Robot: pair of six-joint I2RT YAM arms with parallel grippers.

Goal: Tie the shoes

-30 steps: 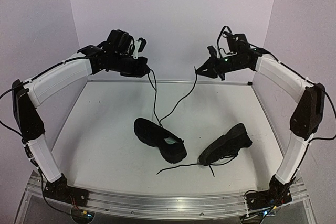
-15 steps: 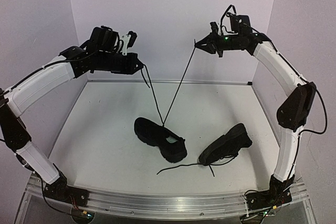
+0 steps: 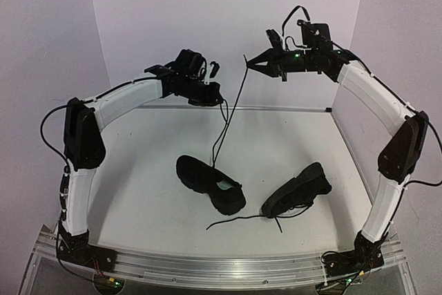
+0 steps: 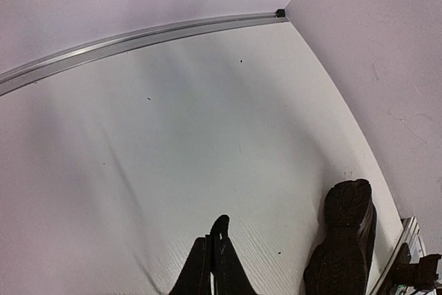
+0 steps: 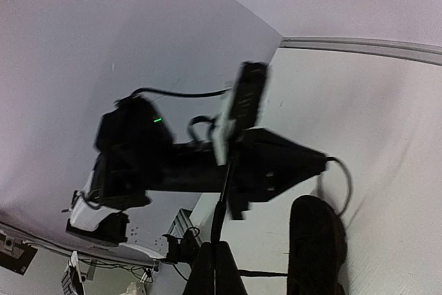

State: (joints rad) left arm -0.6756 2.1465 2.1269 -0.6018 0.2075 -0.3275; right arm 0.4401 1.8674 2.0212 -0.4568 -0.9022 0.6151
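No brand name or writing can be read anywhere. The only label is a pale insole patch point(image 3: 225, 186) inside the left-hand shoe point(image 3: 202, 176), and it is too small to make out. Small green lights glow on the wrist housings of both arms.

Both shoes are matte black low-tops with black soles, resting on the smooth white table point(image 3: 138, 170) a little nearer than its middle. The left-hand shoe sits upright with its opening showing. The right-hand shoe point(image 3: 298, 189) lies just beside it, tipped over, and its thin loose laces point(image 3: 238, 220) trail across the table towards the near aluminium rail point(image 3: 221, 267).

Two thin black cords rise from the left-hand shoe. The left gripper point(image 3: 219, 100), glossy black plastic on a white arm shell, is raised above the far part of the table. Its fingers point(image 4: 204, 273) are pressed together on the left lace strand point(image 3: 225, 112), which hangs from the tip in a soft curve. The right gripper point(image 3: 248, 62) is held higher, in front of the pale back wall. Its pointed fingers point(image 5: 207, 271) are pinched on the right lace strand point(image 3: 239, 84), which runs almost straight down to the shoe.

A brushed-metal rail point(image 3: 276, 108) edges the far side of the table
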